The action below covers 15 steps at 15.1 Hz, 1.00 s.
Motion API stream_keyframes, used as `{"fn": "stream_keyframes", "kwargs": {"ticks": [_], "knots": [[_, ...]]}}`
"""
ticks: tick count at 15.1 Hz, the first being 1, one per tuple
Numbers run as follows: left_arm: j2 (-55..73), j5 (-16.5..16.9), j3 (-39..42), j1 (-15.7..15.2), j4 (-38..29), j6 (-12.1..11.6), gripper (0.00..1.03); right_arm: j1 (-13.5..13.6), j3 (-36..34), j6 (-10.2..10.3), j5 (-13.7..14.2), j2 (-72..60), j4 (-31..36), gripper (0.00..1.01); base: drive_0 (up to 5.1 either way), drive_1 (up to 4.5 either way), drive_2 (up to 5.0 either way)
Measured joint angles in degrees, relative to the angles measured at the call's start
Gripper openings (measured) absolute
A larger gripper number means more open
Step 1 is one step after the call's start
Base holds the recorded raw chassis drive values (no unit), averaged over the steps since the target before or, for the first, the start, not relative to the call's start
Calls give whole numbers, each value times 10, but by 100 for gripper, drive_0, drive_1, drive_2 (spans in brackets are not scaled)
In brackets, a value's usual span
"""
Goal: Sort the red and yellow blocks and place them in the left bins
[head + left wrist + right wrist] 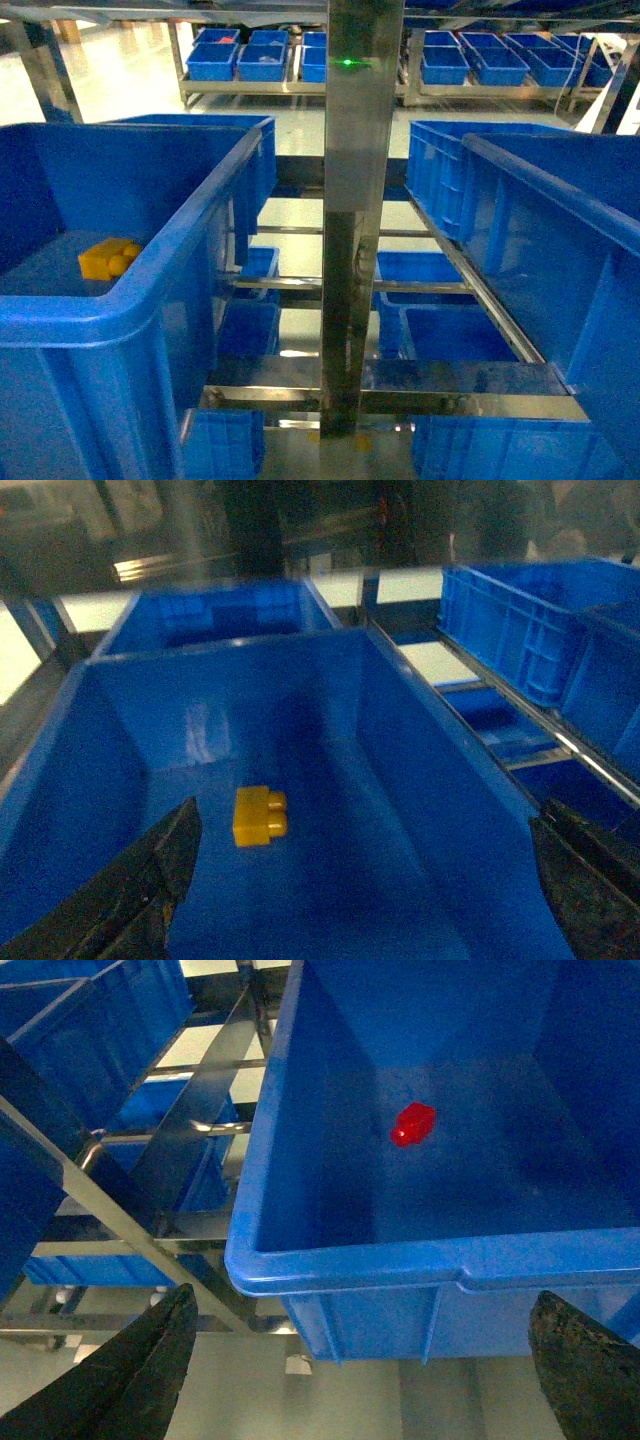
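A chunky yellow block (108,259) (259,815) lies on the floor of the near left bin (190,212) (420,780). My left gripper (367,812) hovers open above that bin's floor, and the yellow block sits just right of its left finger (160,865). A small red block (412,1124) rests on the floor of another deep blue crate (400,1260). My right gripper (367,1298) is open and empty, low in front of that crate's near rim. Neither gripper shows in the head view, and the red block is hidden there.
A second left bin (205,122) (215,615) stands behind the first. Large blue crates (540,180) fill the right side. A steel post (360,200) rises in the middle, with rack rails (480,290) and lower blue trays (440,330) beneath. Shelves of crates (470,60) line the back.
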<state>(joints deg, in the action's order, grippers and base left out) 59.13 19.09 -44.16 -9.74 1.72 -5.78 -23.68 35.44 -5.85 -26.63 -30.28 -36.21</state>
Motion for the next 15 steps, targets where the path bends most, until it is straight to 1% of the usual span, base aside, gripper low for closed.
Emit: {"fn": "stream_keyframes", "kwargs": {"ticks": [1, 2, 5, 6, 7, 8, 9, 10, 11, 12, 13, 14, 15], "knots": [[7, 1, 9, 2, -10, 3, 98, 0, 0, 0, 0, 0, 0, 98, 0, 0, 0], [8, -6, 13, 8, -36, 5, 98, 0, 0, 0, 0, 0, 0, 98, 0, 0, 0], [-7, -6, 11, 10, -43, 4, 98, 0, 0, 0, 0, 0, 0, 98, 0, 0, 0], [-5, -7, 11, 10, -43, 4, 98, -2, -21, 12, 5, 19, 70, 95, 0, 0, 0], [-12, -61, 44, 26, -145, 16, 90, 10, -95, 32, 46, 94, 206, 82, 0, 0, 0], [-34, -110, 92, 32, -210, 33, 79, 41, -153, 39, 69, 156, 277, 71, 0, 0, 0], [-65, -132, 149, 41, -255, 43, 66, 74, -179, 45, 96, 174, 327, 58, 0, 0, 0], [-88, -140, 193, 49, -278, 47, 52, 101, -205, 48, 126, 187, 333, 43, 0, 0, 0], [-106, -147, 230, 55, -290, 53, 37, 122, -230, 49, 149, 199, 333, 31, 0, 0, 0], [-125, -176, 260, 73, -294, 54, 25, 142, -246, 50, 169, 212, 337, 16, 0, 0, 0], [-148, -188, 284, 96, -300, 55, 12, 176, -255, 50, 215, 225, 341, 3, 0, 0, 0], [-167, -186, 304, 101, -303, 56, 1, 237, -268, 52, 253, 237, 346, 2, 0, 0, 0], [-189, -191, 327, 96, -303, 56, 2, 240, -279, 52, 259, 242, 346, 2, 0, 0, 0]]}}
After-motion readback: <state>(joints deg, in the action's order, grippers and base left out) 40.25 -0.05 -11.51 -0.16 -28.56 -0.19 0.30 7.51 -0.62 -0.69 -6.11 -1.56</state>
